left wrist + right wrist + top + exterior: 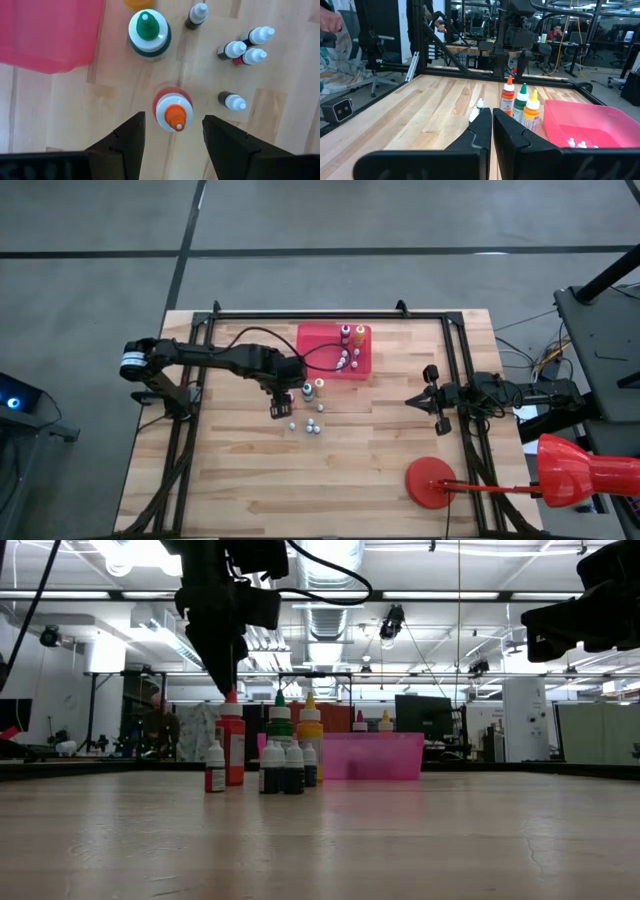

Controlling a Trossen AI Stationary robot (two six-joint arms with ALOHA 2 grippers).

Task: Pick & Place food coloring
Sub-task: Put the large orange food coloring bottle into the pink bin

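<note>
Approach phase of one pick. The left gripper (172, 137) hangs directly above the red bottle with the orange tip (172, 107), its jaws partly open and straddling the cap without touching it; in the low view the same gripper (228, 680) sits just over the bottle's tip (232, 745). The bottle stands upright on the wooden surface (250, 480), just beside the green-capped bottle (148, 32) and near a cluster of small white-capped bottles (247, 47). A yellow bottle (531, 110) stands next to the green one. The pink tray (325, 345) lies near this group, toward the far edge, and already holds several bottles (350, 350). The right gripper (491, 131) waits at the right side of the surface, its jaws pressed together and holding nothing.

Judged step: alignment over the next bottle, grasp not yet made. The next move calls for a straight descent so the jaws frame the bottle's body below the cap, then a closure, then a lift clear of the neighbours before carrying to the tray. The green-capped bottle stands close enough that a skewed descent could knock it.
</note>
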